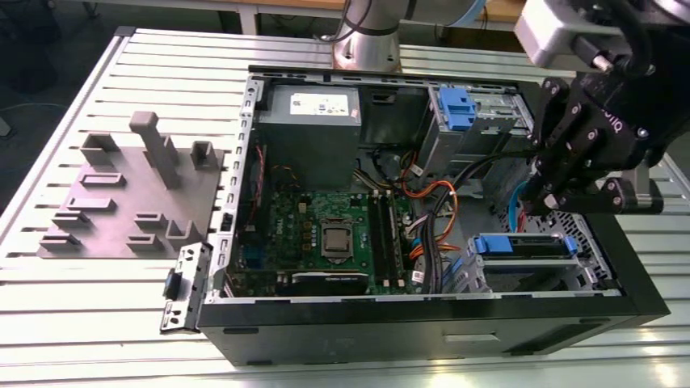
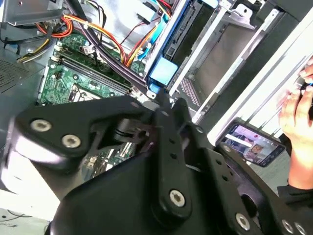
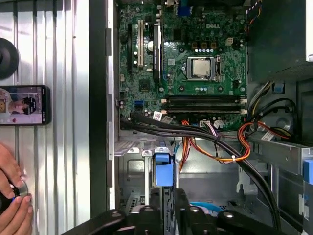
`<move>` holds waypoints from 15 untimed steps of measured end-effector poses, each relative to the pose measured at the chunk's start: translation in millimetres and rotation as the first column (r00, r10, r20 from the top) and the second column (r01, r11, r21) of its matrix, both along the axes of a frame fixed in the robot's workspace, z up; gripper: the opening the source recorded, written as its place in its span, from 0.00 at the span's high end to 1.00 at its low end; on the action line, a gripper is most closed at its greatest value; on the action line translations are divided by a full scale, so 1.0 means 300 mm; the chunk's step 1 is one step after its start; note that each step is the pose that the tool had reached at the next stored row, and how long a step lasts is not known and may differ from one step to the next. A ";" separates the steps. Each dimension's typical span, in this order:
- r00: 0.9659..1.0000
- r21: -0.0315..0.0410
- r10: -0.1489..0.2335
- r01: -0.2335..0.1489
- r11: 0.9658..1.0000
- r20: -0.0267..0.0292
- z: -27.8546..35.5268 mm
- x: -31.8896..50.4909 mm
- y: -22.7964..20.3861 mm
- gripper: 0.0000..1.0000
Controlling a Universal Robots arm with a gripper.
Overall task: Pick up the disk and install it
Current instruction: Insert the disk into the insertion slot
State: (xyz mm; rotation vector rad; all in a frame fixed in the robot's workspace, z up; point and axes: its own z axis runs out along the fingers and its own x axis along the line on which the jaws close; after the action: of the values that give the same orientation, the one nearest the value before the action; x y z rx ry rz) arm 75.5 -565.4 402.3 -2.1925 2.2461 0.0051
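Note:
The disk (image 1: pixel 523 245) stands on edge in the lower drive bay of the open computer case (image 1: pixel 431 319), at the exterior view's right. A blue plastic bracket frames its silver body. My black gripper (image 1: pixel 552 206) hangs just above it, closing, with nothing seen between the fingers. In both wrist views the fingertips are apart right behind the blue tab of the disk (image 3: pixel 164 169) (image 2: pixel 164 71). The gripper (image 3: pixel 167 196) (image 2: pixel 164 103) stands over the bay's metal cage.
Orange and black cables (image 1: pixel 431 194) run beside the bay, next to the motherboard (image 1: pixel 323 234) and the grey power supply (image 1: pixel 313 121). A second blue-bracketed bay (image 1: pixel 458 109) sits further back. A grey fixture plate (image 1: pixel 119 202) lies at the left. A phone (image 3: pixel 24 105) and a person's hand (image 3: pixel 12 196) rest on the slotted table.

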 end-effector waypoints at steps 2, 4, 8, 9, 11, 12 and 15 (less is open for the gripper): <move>1.000 0.000 0.000 0.000 1.000 0.000 -0.013 0.000 0.000 0.82; 1.000 0.000 0.000 0.000 1.000 0.000 -0.025 0.000 0.000 0.87; 1.000 0.000 0.000 0.000 1.000 0.000 -0.049 0.000 0.000 0.89; 1.000 0.000 0.000 0.000 1.000 0.000 -0.055 0.000 0.000 0.89; 1.000 0.000 0.000 0.000 1.000 0.000 -0.067 0.000 0.000 0.89; 1.000 0.000 0.000 0.000 1.000 0.000 -0.073 0.000 0.000 0.89; 1.000 0.000 0.000 0.000 1.000 0.000 -0.091 0.000 0.000 0.89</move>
State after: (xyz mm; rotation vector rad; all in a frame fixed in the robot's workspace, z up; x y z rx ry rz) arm 75.5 -565.4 374.9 -2.1925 2.2462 0.0051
